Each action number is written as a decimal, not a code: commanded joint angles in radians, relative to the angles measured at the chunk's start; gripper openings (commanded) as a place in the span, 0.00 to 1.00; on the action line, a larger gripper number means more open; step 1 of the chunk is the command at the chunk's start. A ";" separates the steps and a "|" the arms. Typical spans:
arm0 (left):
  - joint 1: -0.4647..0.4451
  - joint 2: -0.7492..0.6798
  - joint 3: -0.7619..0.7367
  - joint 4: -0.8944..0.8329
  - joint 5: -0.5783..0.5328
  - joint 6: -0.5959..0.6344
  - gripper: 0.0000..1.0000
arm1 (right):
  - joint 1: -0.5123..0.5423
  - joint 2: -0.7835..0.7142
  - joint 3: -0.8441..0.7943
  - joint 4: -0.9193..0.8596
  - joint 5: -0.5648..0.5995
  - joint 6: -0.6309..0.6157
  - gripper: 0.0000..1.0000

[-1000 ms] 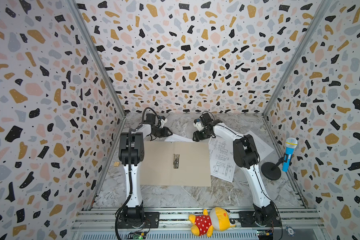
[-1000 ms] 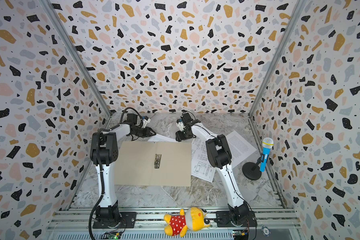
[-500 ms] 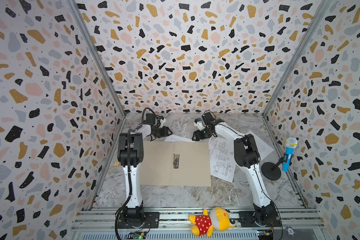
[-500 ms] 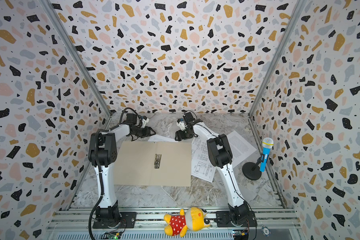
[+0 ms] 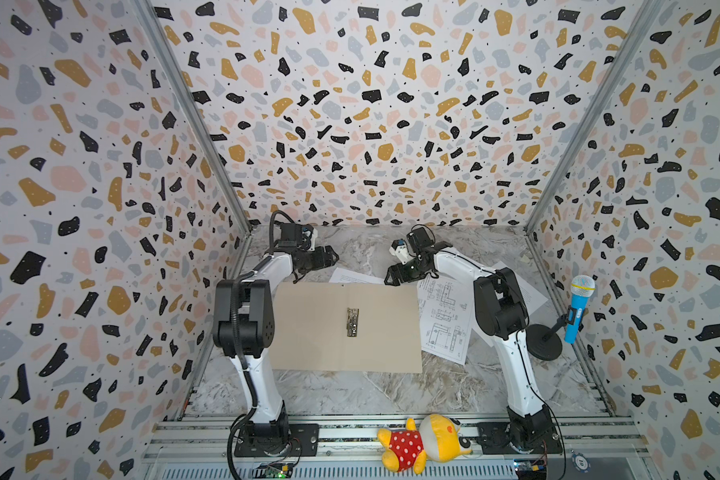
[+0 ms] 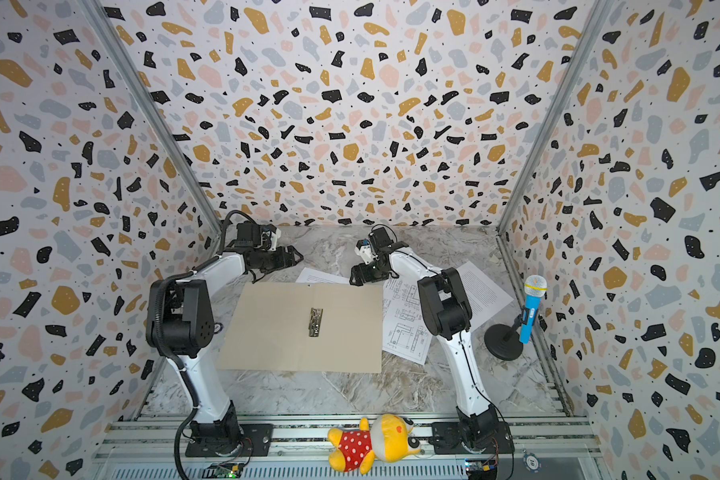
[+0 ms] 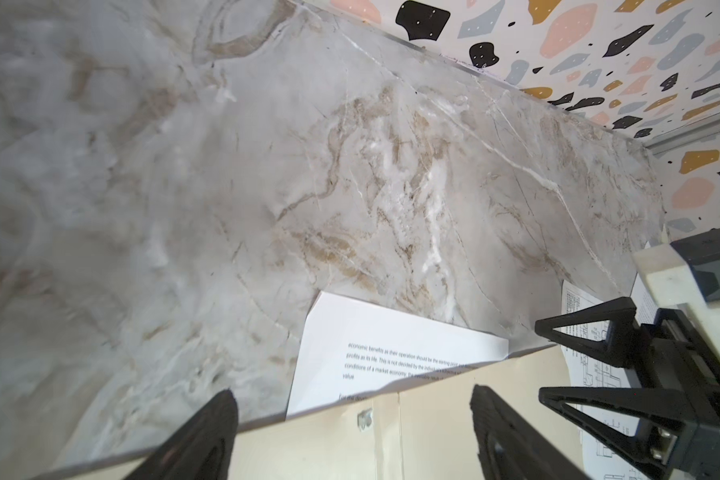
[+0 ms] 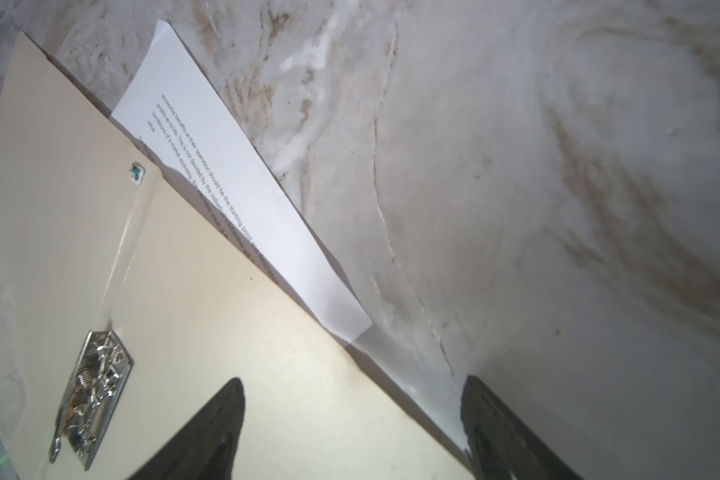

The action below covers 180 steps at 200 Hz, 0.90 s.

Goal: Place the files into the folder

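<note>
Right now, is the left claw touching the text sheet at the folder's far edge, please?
Apart. In the left wrist view the open left claw ends short of the text sheet.

A yellow plush toy (image 5: pixel 422 442) in a red dotted dress lies on the front rail (image 5: pixel 350 432). At the right edge of the marble worktop (image 5: pixel 371 390), a blue toy microphone (image 5: pixel 576 311) leans on a black round-based stand (image 5: pixel 543 340). Terrazzo-patterned walls (image 5: pixel 371 104) enclose three sides.
</note>
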 commanded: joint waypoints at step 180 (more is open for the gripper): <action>-0.035 -0.568 -0.661 0.026 -0.243 -0.306 1.00 | -0.118 -0.530 -0.699 0.235 -0.145 0.151 0.77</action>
